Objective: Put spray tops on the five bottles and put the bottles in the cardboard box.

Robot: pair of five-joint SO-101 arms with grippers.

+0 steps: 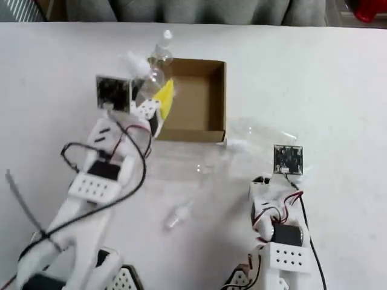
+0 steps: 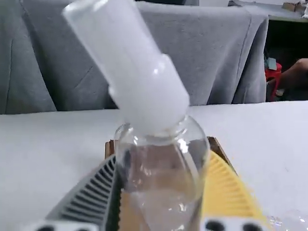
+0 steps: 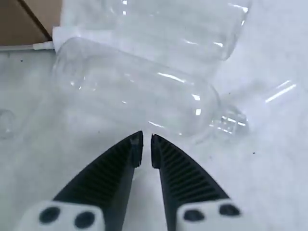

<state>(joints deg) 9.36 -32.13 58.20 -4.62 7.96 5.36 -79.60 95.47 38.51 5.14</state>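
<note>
Bottles come first: I can count three for sure. One held bottle [image 1: 154,77] has a white spray top [image 2: 130,62] on it, and the top sits tilted. The left pincer [image 2: 162,166] squeezes this bottle's body between a grey finger [image 2: 91,197] and a yellow finger [image 2: 226,192]. The bottle hangs over the 9 o'clock edge of the one cardboard box [image 1: 193,96].

Two more bottles lie on their sides on the white table [image 1: 338,90], at about 5 o'clock from the box. The near bottle [image 3: 134,96] has a bare neck. The far bottle [image 3: 178,24] lies just beside it.

One small loose top [image 1: 178,214] lies alone at 6 o'clock from the box.

The right pincer [image 3: 143,144] shows only a thin gap between its tips. It holds nothing and points at the near bottle, just beside it.
</note>
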